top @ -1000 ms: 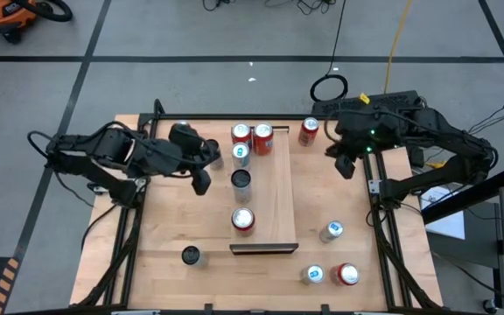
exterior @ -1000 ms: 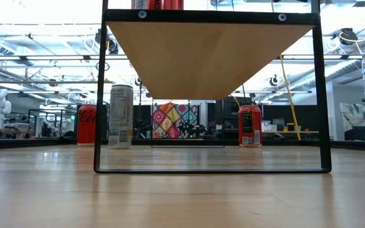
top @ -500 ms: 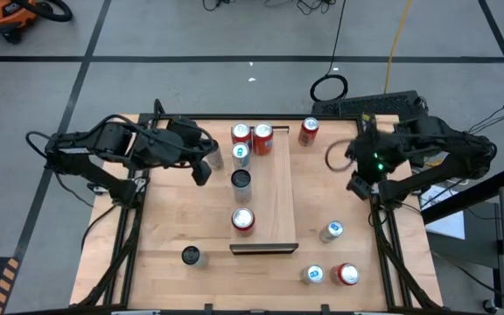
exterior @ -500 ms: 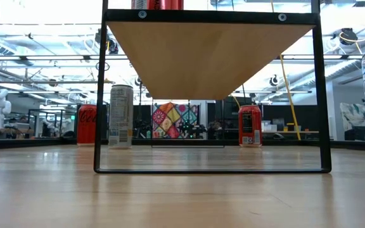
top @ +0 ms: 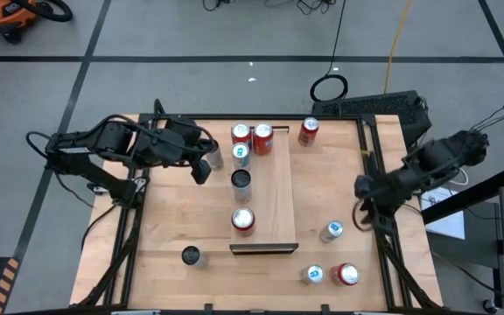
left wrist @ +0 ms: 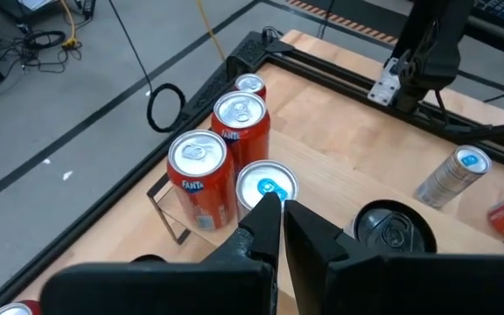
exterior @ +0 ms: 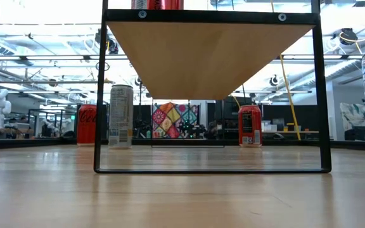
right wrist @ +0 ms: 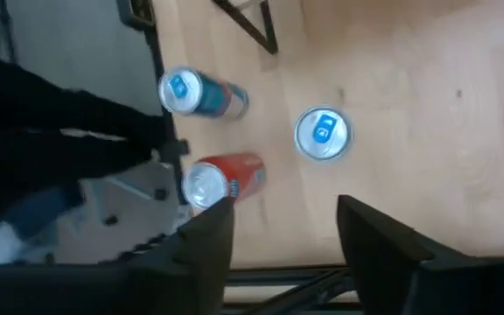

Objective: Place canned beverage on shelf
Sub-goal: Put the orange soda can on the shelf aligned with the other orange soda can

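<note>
Over the table's right edge your right gripper (top: 360, 216) hangs, jaws spread, above loose cans for a pick; your left gripper (top: 201, 171) waits beside the shelf (top: 274, 206), jaws pressed together.

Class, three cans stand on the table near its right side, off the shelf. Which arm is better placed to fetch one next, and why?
Right. The right gripper is open and empty, just beside the blue-topped can. The left gripper is shut, across the shelf.
</note>
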